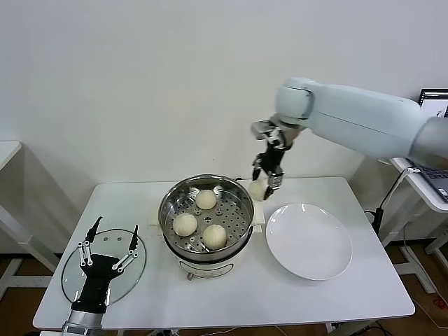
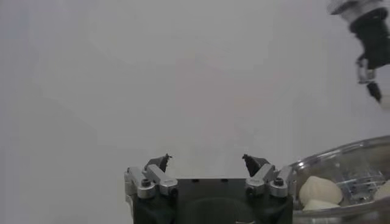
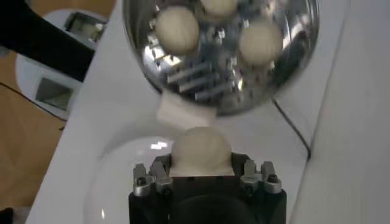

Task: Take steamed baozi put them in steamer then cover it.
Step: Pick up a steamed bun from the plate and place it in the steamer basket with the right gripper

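The steel steamer (image 1: 244, 199) stands mid-table on its white base, with three cream baozi (image 1: 206, 199) (image 1: 185, 224) (image 1: 215, 236) on its perforated tray. My right gripper (image 1: 263, 183) is shut on a fourth baozi (image 1: 257, 190) and holds it in the air just beside the steamer's right rim; in the right wrist view the bun (image 3: 202, 148) sits between the jaws with the steamer (image 3: 303, 49) beyond. The glass cover (image 1: 70, 273) lies flat at the table's front left. My left gripper (image 1: 109, 239) is open and empty above the cover.
An empty flat white plate (image 1: 309, 240) lies right of the steamer. The table's front edge runs below it. A second table with a laptop (image 1: 437, 175) stands at the far right. The wall is close behind.
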You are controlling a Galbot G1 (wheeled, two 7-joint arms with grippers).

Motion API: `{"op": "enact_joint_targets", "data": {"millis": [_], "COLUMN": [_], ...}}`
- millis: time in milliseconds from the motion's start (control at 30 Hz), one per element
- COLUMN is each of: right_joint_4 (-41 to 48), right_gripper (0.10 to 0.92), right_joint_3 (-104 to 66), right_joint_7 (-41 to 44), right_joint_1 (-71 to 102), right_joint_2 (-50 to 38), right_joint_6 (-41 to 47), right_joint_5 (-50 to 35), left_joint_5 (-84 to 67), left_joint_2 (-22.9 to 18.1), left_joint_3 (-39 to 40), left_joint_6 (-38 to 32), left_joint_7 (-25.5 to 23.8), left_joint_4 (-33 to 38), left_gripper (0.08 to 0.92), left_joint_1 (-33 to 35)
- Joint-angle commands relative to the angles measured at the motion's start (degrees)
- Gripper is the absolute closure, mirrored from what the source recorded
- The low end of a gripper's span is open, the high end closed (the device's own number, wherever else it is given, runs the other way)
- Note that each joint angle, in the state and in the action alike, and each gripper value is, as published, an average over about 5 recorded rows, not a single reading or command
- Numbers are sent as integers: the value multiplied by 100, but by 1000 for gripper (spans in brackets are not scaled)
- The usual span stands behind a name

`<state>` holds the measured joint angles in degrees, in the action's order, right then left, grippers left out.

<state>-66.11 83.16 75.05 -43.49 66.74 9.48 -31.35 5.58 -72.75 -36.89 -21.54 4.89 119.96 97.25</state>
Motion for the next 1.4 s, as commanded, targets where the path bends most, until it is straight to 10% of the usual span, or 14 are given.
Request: {"op": "enact_joint_targets", "data": {"millis": [33,867,1400], "right_joint_4": [-69,693,661], "right_gripper": [355,350,210], "right_joint_3": [404,335,184], "right_joint_7": [-442,-694,-590], "right_joint_1": [-42,750,762], "right_joint_2": [921,1232,1274], "right_joint_6": [206,95,-72], "right_joint_5": [-357,396,708], "left_joint_5": [-3,-15,-45], "left_joint_2": [-14,-53,-50], "left_joint_3": [-11,-70,-121], "left_joint_6": [-14,-33,-25], "left_joint_7": [9,21,19], "left_joint_4": [-21,3,48], "left_gripper": [177,177,177], "left_joint_1": [-13,26,49]}}
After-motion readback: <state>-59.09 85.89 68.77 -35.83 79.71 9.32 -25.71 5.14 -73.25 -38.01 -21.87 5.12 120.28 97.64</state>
